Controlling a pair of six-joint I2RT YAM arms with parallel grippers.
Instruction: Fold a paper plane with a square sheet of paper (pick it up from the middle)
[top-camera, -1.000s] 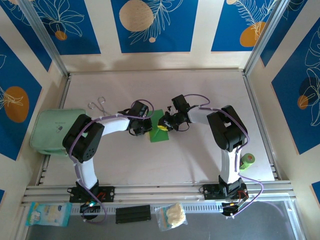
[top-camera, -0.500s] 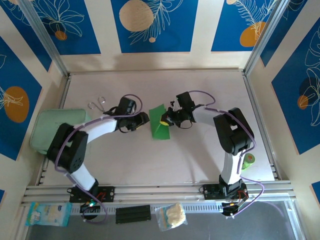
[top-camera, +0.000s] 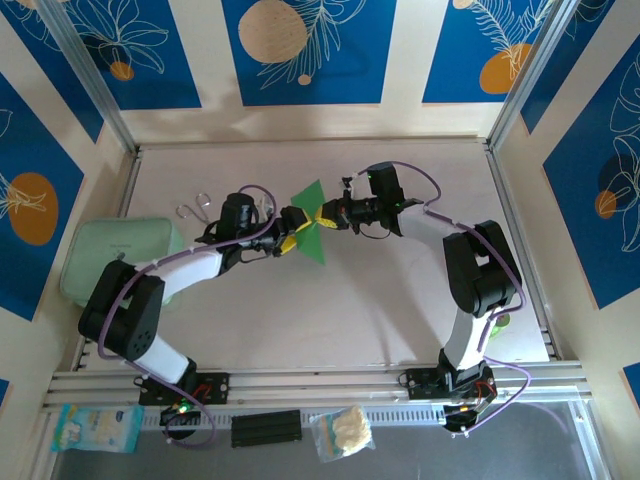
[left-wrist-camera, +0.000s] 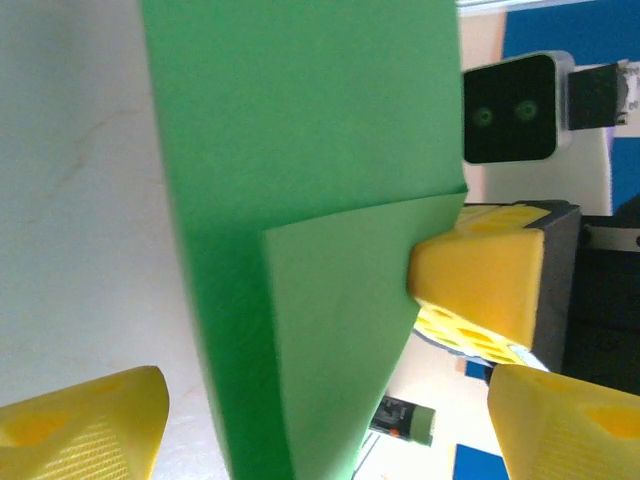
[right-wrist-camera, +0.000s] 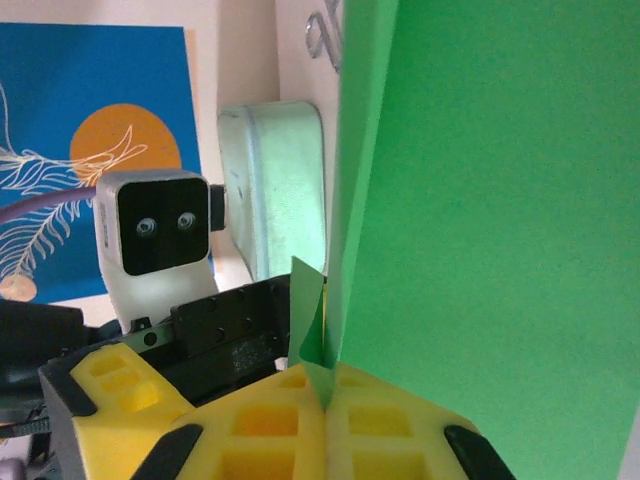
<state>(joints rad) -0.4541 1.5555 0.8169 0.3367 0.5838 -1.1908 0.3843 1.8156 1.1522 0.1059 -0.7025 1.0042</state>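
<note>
Paper (top-camera: 312, 222), bright green and partly folded, hangs over the middle of the tabletop (top-camera: 380, 300), nearer its far edge. The right tool (top-camera: 323, 220) is clamped on its edge. The left tool (top-camera: 289, 240) stands open, with its yellow fingers (left-wrist-camera: 80, 425) spread to either side of the sheet, gripping nothing.

My left end effector (top-camera: 290, 230), jaws spread wide, faces my right end effector (top-camera: 325, 214), clamped tight; both arms stretch toward each other.
</note>
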